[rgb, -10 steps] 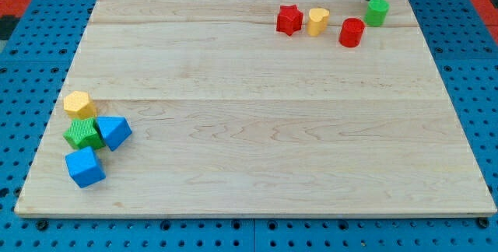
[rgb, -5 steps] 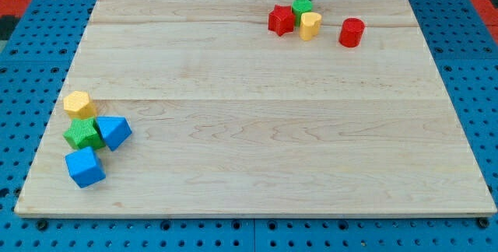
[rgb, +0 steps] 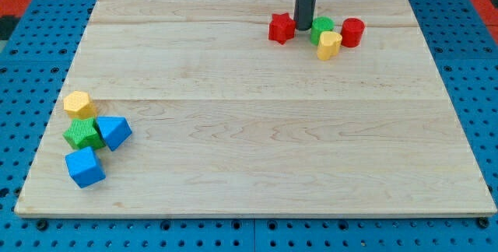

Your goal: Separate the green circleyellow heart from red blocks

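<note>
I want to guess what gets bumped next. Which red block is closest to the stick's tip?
The red star, just to the view's left of my tip. The red cylinder sits farther right, beyond the green circle.

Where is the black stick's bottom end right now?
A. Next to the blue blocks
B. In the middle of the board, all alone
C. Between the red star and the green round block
C: my tip sits between the red star on the view's left and the green circle on the view's right, near the board's top edge.
</note>
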You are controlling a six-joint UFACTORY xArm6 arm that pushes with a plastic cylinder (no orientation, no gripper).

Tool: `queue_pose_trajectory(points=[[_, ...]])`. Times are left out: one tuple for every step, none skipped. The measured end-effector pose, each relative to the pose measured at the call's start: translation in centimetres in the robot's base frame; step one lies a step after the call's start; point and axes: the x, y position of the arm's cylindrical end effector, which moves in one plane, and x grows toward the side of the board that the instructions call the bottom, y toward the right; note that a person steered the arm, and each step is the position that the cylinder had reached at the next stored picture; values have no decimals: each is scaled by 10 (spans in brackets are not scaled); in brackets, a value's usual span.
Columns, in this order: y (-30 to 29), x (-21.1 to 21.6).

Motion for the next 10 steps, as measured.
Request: queue_pose_trajectory(points=[[25,6],[6,-10],[41,-47],[61,-20],[53,21],[53,58],[68,77],[46,54],[-8,36],[-57,46]])
